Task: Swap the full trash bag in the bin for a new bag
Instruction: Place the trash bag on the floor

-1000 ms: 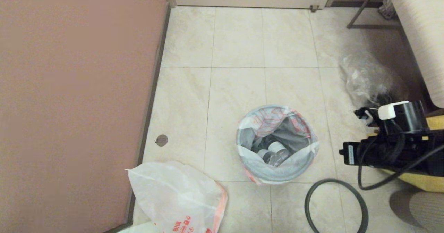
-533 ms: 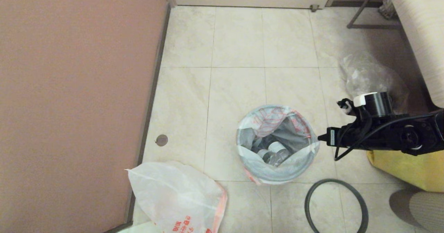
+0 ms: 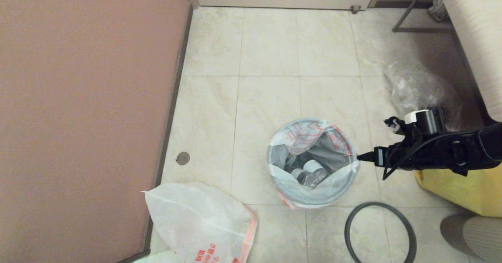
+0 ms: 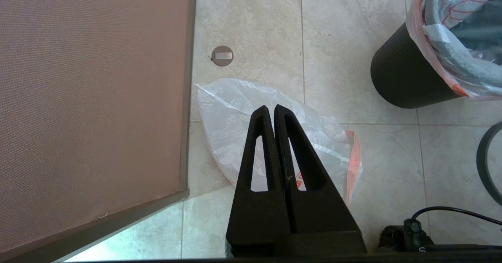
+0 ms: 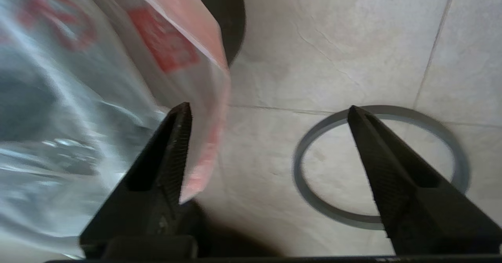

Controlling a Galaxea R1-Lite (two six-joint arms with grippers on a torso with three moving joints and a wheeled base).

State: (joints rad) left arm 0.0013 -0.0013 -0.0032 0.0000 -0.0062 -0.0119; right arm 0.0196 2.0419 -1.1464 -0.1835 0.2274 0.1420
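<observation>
Trash fills the full trash bag (image 3: 313, 165), which sits in the bin (image 4: 404, 78) on the tiled floor, its pink-trimmed edge folded over the top. Right gripper (image 3: 359, 156) is at the bin's right side – jaws spread wide, one beside the bag's pink edge, nothing held. Grey hoop (image 3: 379, 233) lies on the floor nearby. Left gripper (image 4: 270, 112) hangs over the new bag (image 3: 200, 224) by the wall – jaws pressed together, empty.

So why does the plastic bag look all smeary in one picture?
Right wrist view: the full translucent white bag with pink-red trim sits very close to the open right gripper and is blurred. Head view: that bag in the black round bin looks sharp. Left wrist view: crisp too.
</observation>
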